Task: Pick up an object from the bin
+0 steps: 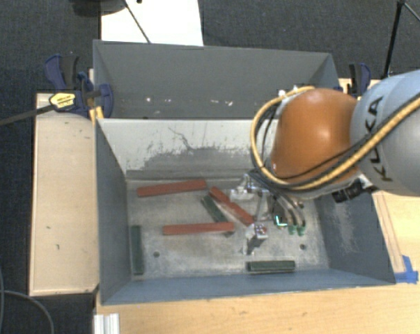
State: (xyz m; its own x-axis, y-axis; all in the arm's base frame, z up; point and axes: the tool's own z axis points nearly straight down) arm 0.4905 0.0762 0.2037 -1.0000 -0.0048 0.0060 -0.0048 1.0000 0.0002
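The grey bin (196,82) holds red-brown bars (171,188) and dark-green bars (135,249).

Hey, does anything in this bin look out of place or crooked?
Nothing looks broken or spilled. Beside the gripper, a short red-brown bar and a dark green bar lie slanted, close together, unlike the level red-brown bar farther back in the bin.

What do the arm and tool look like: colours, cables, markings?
The arm is a rounded silver-grey link with dark KUKA lettering along it. At the wrist sits a glossy orange dome cover. Black and yellow cables loop round that cover. The tool is small, pale metal with dark parts and a green spot; finer detail is too small to tell.
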